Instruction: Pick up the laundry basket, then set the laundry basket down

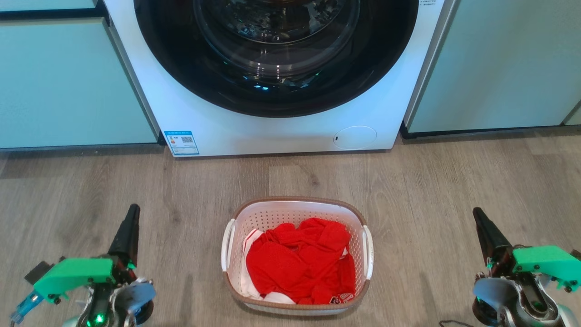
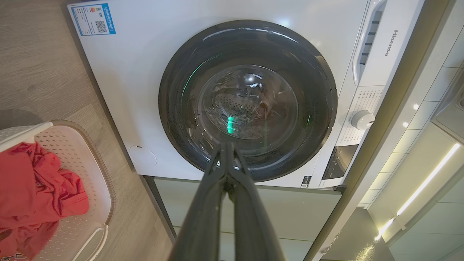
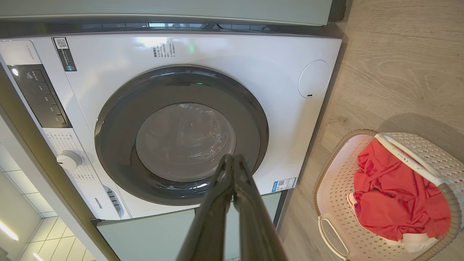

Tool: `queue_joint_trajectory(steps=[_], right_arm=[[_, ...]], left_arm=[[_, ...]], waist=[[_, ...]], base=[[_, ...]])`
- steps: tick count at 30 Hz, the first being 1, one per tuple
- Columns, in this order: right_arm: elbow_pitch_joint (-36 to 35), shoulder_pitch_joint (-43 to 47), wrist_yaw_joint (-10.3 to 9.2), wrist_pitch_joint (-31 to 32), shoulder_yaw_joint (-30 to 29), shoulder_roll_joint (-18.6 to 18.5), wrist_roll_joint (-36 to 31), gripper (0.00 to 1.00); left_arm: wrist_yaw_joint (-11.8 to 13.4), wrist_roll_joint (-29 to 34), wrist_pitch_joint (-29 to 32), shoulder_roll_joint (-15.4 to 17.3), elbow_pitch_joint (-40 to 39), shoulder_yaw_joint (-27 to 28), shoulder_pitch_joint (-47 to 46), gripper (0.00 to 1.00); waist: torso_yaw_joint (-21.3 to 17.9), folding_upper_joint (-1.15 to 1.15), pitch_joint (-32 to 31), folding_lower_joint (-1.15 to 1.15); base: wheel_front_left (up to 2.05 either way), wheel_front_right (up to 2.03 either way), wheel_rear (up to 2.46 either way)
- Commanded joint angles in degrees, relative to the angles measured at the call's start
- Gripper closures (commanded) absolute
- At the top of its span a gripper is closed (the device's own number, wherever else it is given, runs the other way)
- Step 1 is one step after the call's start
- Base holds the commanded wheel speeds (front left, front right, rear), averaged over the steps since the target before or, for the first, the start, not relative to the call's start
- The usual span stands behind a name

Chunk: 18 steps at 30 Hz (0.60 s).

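two grippers of mine, left gripper [image 1: 132, 212] and right gripper [image 1: 477, 215], are both clenched on nothing, fingers pressed together, low and well apart on either side of the laundry basket [image 1: 272, 217]. it sits upright on the wood-look floor [image 1: 181, 190], red and white clothing [image 1: 299, 263] inside, its side handles [image 1: 228, 245] free. this fits a basket waiting to be lifted, or one already lifted and put back down; i cannot tell which. the planks look flat and even. a white washing machine [image 1: 218, 122], its dark round door [image 1: 277, 54] shut, stands just beyond the basket, between pale green cabinets [image 1: 59, 81]
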Motion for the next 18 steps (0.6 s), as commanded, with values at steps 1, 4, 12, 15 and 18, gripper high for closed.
queue_joint_trajectory(steps=[1,4,12,15,18], right_arm=[[-1.9,-2.7,0.41,0.3,1.0,-0.6,-0.4,1.0],[-1.9,-2.7,0.41,0.3,0.9,-0.5,-0.4,1.0],[-1.9,-2.7,0.41,0.4,0.8,-0.5,-0.5,1.0],[-1.9,-2.7,0.41,0.4,0.8,-0.5,-0.5,1.0],[-1.9,-2.7,0.41,0.5,0.8,-0.4,-0.5,1.0]], left_arm=[[-0.4,0.7,0.5,0.4,-1.7,2.4,-3.4,1.0],[-0.4,0.7,0.5,0.4,-1.7,2.5,-3.4,1.0],[-0.4,0.8,0.6,0.3,-1.7,2.6,-3.4,1.0],[-0.4,0.8,0.7,0.3,-1.7,2.7,-3.4,1.0],[-0.4,0.9,0.7,0.3,-1.7,2.7,-3.4,1.0]], waist=[[0.0,0.0,0.0,0.0],[0.0,0.0,0.0,0.0],[0.0,0.0,0.0,0.0],[0.0,0.0,0.0,0.0],[0.0,0.0,0.0,0.0]], base=[[0.0,0.0,0.0],[0.0,0.0,0.0],[0.0,0.0,0.0],[0.0,0.0,0.0],[0.0,0.0,0.0]])
